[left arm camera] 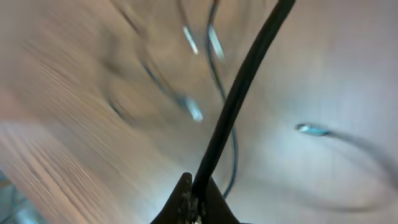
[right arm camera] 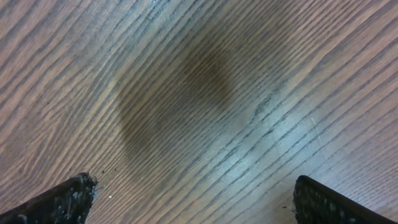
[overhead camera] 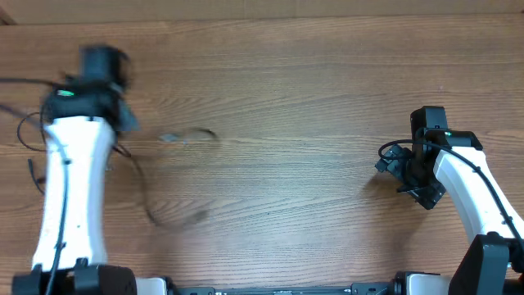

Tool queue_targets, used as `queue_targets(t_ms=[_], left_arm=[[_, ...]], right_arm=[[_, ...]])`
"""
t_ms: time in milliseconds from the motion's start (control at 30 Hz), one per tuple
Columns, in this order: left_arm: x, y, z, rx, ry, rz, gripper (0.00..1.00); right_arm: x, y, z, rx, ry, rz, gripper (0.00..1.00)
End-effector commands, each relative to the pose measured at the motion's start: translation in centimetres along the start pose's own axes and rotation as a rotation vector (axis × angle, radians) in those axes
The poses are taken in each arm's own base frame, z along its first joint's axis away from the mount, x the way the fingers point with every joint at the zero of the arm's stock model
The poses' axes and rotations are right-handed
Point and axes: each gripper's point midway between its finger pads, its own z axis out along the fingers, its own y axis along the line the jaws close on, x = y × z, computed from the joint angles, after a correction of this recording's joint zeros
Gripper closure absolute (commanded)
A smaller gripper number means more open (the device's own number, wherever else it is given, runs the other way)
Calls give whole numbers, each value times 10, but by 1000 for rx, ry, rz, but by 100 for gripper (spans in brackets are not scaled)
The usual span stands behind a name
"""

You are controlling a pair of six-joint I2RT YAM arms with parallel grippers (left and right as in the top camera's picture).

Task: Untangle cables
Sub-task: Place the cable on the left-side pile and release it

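My left gripper point(left arm camera: 198, 202) is shut on a black cable point(left arm camera: 239, 93) that runs up and away from the jaws. Behind it, thin black cables point(left arm camera: 219, 68) with silver plug ends point(left arm camera: 194, 111) hang or lie blurred over the wood. In the overhead view the left gripper point(overhead camera: 105, 64) is at the far left, blurred by motion. A thin cable loop point(overhead camera: 168, 215) and a plug end point(overhead camera: 170, 138) trail to its right. My right gripper point(right arm camera: 199, 199) is open and empty over bare wood, at the right side of the table point(overhead camera: 395, 165).
The wooden table point(overhead camera: 295, 90) fills the view. More thin black wire point(overhead camera: 29, 168) lies at the far left edge beside the left arm. Both arm bases stand at the front edge.
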Motion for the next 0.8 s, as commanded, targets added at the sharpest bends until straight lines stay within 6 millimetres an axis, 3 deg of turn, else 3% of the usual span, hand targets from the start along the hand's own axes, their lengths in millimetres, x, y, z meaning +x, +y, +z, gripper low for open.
queue_targets(t_ms=[0,100,233,500,767], left_arm=[[-72,65,-49,-130,-247,-169,96],[-104,96,-74,-127,-354,-300,96],[-115,113,-77,-102,-374,-368,96],[-93,88,-31,-59,-198,-291,96],[-77,75,15,-112,-61,-227,96]], right_arm=[[-2,0,-1,-6,-6,4,0],[-2,0,-1,-6,-6,4,0],[-3,1,-1,-10,-10,5,0],[-2,3,-2,-21,-6,4,0],[-1,2,-1,-18,-1,4,0]])
